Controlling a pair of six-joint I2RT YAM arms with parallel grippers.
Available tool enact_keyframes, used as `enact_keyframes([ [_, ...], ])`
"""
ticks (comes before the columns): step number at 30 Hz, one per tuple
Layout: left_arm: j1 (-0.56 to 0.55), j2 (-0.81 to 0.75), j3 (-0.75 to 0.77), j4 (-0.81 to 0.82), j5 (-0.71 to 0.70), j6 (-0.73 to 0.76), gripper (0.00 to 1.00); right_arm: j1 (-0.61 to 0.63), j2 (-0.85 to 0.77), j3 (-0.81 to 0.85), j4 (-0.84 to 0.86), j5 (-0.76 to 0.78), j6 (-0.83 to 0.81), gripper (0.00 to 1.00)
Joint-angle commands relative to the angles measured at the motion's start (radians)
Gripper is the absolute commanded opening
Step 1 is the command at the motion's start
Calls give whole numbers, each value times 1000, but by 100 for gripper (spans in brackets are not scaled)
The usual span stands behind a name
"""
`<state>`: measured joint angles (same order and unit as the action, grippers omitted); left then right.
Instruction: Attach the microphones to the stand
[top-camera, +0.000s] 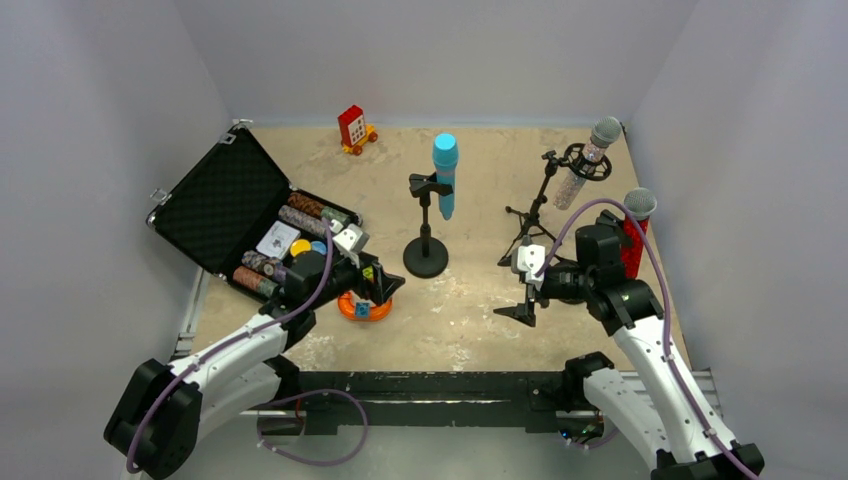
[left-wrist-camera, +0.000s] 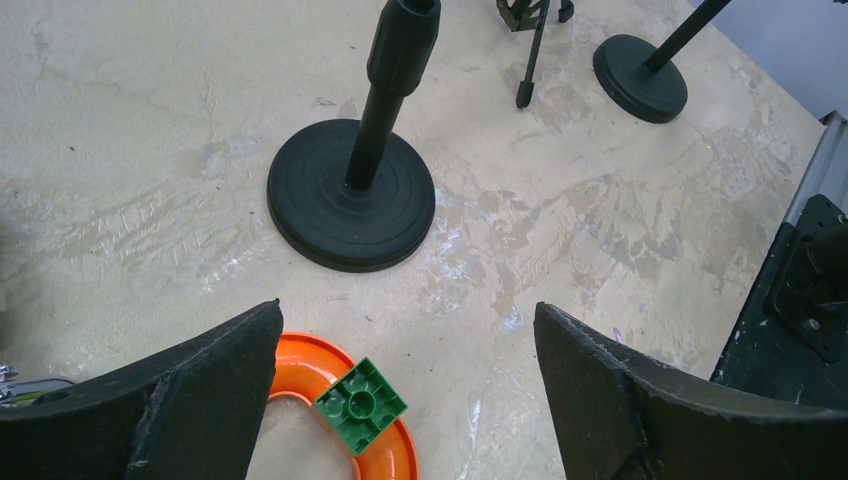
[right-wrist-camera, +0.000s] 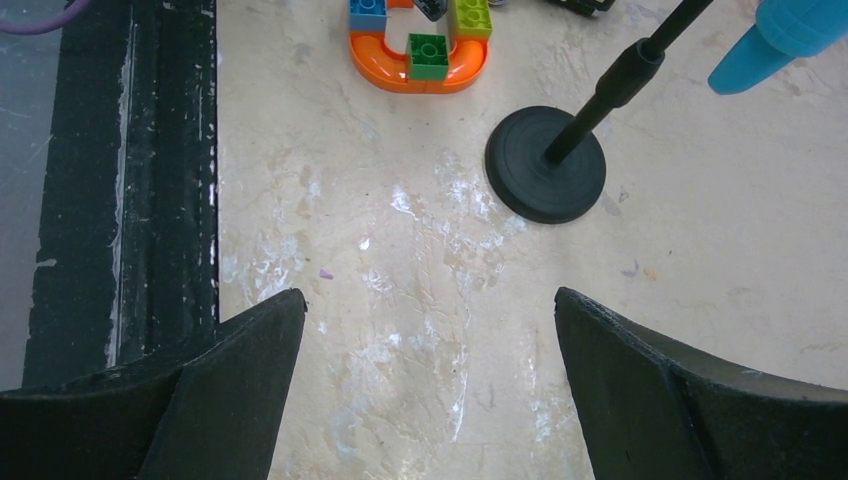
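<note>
Since all three mics look mounted, treat this step as a careful retreat. On the counter (top-camera: 470, 310), the round-base stand (top-camera: 426, 255) holds the light-blue mic (top-camera: 445, 175) at its clip. The tripod stand (top-camera: 533, 215) to its right carries the silver mic (top-camera: 590, 160), and the red mic (top-camera: 633, 238) stands farther right, its mount hidden. Your left hand (left-wrist-camera: 407, 310) and right hand (right-wrist-camera: 430, 295) gape empty, so withdraw without nudging poles.

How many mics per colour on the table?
red glitter mic: 1
light-blue mic: 1
silver glitter mic: 1
Total: 3
</note>
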<state>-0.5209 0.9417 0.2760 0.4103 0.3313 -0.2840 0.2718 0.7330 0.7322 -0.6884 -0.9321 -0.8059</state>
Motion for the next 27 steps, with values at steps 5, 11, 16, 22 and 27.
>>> enact_keyframes([
  [5,-6,5,60,36,-4,24,99,-5,-1,0,9,3,-15,98],
  [11,-6,16,66,49,0,26,99,-5,-1,-2,9,4,-16,98],
  [16,-7,27,75,53,3,28,99,-5,-1,-1,9,4,-16,98],
  [22,-6,41,86,58,6,32,99,-5,1,-3,10,6,-18,98],
  [27,-7,47,88,61,9,35,99,-5,3,-3,9,6,-18,98],
])
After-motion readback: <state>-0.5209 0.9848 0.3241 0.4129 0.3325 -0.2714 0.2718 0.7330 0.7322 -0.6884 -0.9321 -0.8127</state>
